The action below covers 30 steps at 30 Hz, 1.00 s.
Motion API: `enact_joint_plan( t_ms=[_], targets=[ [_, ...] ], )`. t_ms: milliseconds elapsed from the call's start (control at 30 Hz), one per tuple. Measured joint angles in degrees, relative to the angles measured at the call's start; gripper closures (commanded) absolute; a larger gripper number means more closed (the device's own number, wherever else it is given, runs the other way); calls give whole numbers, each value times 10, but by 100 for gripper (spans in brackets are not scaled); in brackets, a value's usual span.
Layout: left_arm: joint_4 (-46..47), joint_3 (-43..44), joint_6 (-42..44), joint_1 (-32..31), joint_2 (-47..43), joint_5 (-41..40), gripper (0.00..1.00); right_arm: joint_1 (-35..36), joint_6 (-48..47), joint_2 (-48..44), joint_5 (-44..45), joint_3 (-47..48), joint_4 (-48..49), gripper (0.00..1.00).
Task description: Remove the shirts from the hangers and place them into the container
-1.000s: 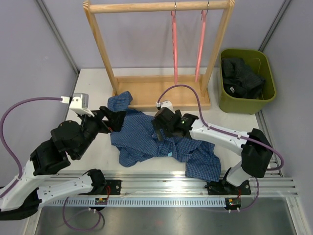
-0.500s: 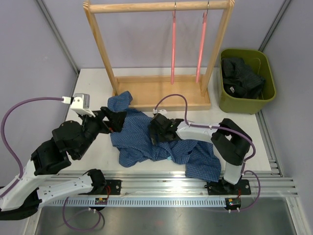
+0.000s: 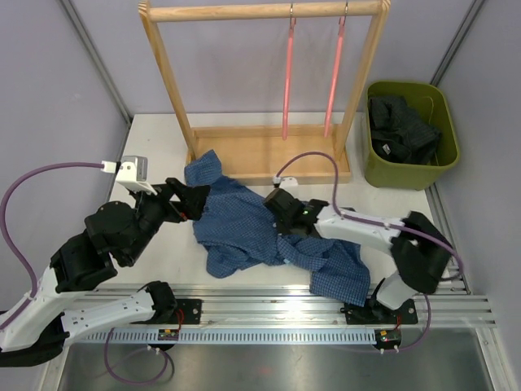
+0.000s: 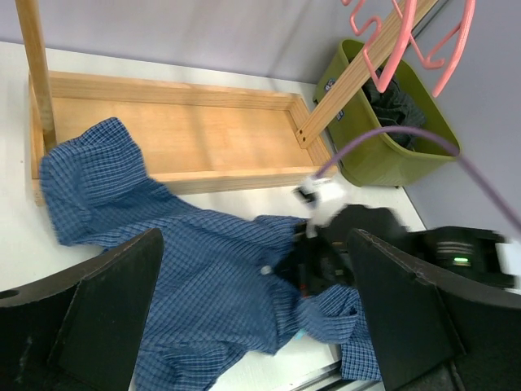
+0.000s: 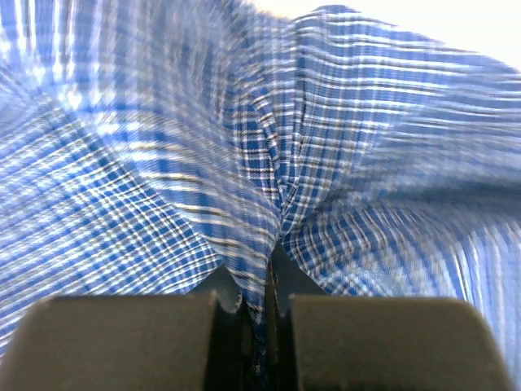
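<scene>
Blue shirt (image 3: 244, 232): and there it is, off its hanger and sprawled in a crumpled heap on the table (image 3: 155, 138), in front of the wooden rack (image 3: 260, 10), right between the two arms. One sleeve reaches up to the near edge of the rack's base; the other end trails towards the front right of the table.

Right gripper (image 3: 283, 216): down in the middle of the heap, fingers pressed together. The right wrist view is full of check cloth (image 5: 163, 163), and a raised fold of it is pinched tight in the narrow slit between the two pads (image 5: 122, 342). That's a firm bite on the blue shirt.

Left gripper (image 3: 198, 204): spread wide, holding nothing, sitting at the left edge of the blue shirt. Its wrist view looks across the cloth (image 4: 203, 277) between two widely parted fingers (image 4: 114, 301). No fingertip touches the fabric.

Black shirt (image 3: 403, 126): home already, bundled up inside the bin.

Bin (image 3: 391, 175): olive green, at the far right of the table, just beside the rack's right post and well apart from the blue shirt.

Hangers: two pink ones, the left (image 3: 286, 81) and the right (image 3: 332, 77), hooked on the rack's top bar near its right end and hanging side by side above the base.

Rack: light wood, upright at the back of the table, its flat base tray just behind the blue shirt.
</scene>
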Motion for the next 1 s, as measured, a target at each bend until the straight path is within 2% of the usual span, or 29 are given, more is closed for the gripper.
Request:
enact_joint_plan(
  t_ms=[133, 267, 467, 567, 633, 733, 833, 900, 1000],
  targets=[
    [0, 0, 0, 0, -2, 0, 1, 0, 48, -170, 128, -21, -97, 100],
    [0, 0, 0, 0, 0, 2, 1, 0, 127, -337, 276, -2, -221, 100],
    [1, 1, 0, 0, 16, 12, 1, 0, 212, -426, 442, 57, -390, 100],
    [1, 2, 0, 0, 29, 20, 1, -1, 208, -428, 513, 99, -416, 100],
    [1, 3, 0, 0, 34, 24, 1, -2, 163, -428, 555, 125, -390, 100],
    [1, 6, 0, 0, 38, 32, 1, -13, 23, -440, 589, 139, -256, 100],
    [2, 7, 0, 0, 38, 41, 1, -79, -136, -443, 565, 143, -68, 100],
    [2, 7, -1, 0, 39, 46, 1, -99, -214, -430, 552, 151, 10, 100],
    [2, 7, -1, 0, 42, 51, 1, -116, -313, -379, 520, 215, 87, 100]
  ],
)
